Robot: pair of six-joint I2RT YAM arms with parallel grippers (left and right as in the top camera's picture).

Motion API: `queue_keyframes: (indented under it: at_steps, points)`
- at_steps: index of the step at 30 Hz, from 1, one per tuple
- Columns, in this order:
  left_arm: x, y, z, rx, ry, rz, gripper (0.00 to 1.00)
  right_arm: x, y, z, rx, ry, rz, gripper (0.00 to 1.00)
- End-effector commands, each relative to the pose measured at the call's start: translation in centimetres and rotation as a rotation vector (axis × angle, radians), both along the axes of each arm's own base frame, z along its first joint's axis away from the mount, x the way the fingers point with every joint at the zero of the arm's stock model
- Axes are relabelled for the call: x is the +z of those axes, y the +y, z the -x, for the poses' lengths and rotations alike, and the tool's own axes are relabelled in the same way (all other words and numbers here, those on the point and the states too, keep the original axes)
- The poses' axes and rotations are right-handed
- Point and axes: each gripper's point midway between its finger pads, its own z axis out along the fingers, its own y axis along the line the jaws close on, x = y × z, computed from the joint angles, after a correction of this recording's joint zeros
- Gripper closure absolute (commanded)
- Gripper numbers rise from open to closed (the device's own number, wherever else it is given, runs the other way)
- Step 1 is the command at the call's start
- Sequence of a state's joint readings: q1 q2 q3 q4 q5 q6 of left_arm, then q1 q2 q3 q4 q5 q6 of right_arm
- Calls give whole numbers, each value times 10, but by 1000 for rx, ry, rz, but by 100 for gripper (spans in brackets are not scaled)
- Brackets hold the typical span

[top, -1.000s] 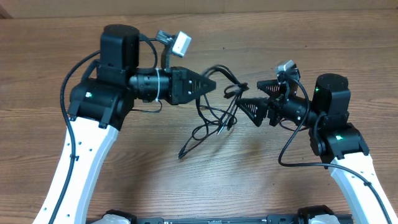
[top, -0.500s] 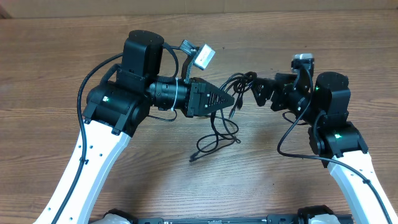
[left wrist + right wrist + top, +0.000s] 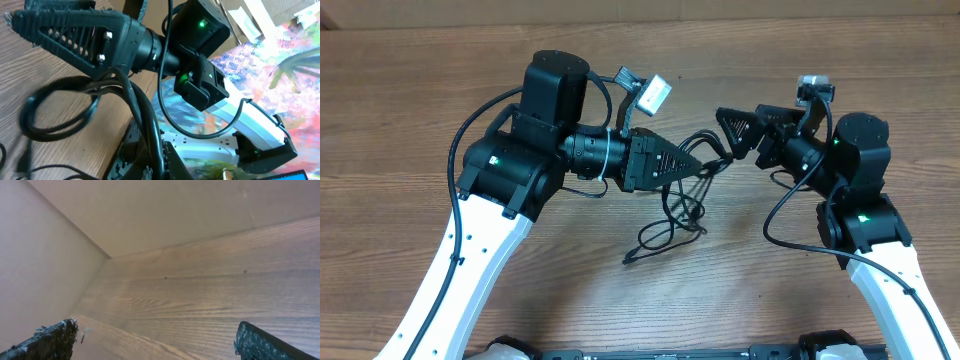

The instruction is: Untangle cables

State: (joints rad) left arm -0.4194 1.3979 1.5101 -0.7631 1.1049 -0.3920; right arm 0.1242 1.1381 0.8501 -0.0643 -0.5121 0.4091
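Note:
Several thin black cables (image 3: 672,208) hang as a tangled bundle from my left gripper (image 3: 701,165), which is shut on them above the table; loose loops and a plug end (image 3: 630,258) trail down toward the front. In the left wrist view a cable strand (image 3: 142,107) runs between the jaws (image 3: 154,161). My right gripper (image 3: 738,135) is open and empty, just right of the bundle's top and angled away; one of its fingers shows in the left wrist view (image 3: 65,30). The right wrist view (image 3: 155,332) shows only bare wood between wide fingers.
The wooden table (image 3: 410,120) lies all around. A plain wall (image 3: 640,8) runs along its far edge. Thicker black cords loop off both white arms (image 3: 450,260), (image 3: 890,290).
My left gripper has moved right with the cables, dragging the bundle along. My right gripper has lifted up and back from the tangle and now points left.

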Motion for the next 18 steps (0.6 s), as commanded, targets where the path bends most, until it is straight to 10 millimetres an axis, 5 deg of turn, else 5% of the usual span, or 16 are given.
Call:
queue_keyframes:
  at_steps: [1, 7, 13, 18]
  points:
    - [19, 2, 10, -35, -110, 31, 96, 9, 3, 1, 33, -43, 27, 0]
    - [15, 17, -3, 19, -106, 17, 96, 10, 1, 3, 55, -40, 13, 0]
    - [16, 42, -28, 132, -53, 14, 96, -2, -45, -1, -12, 7, 20, 0]
    - [23, 42, -34, 152, -56, 35, 96, 13, -34, 55, 455, -339, 134, 0]
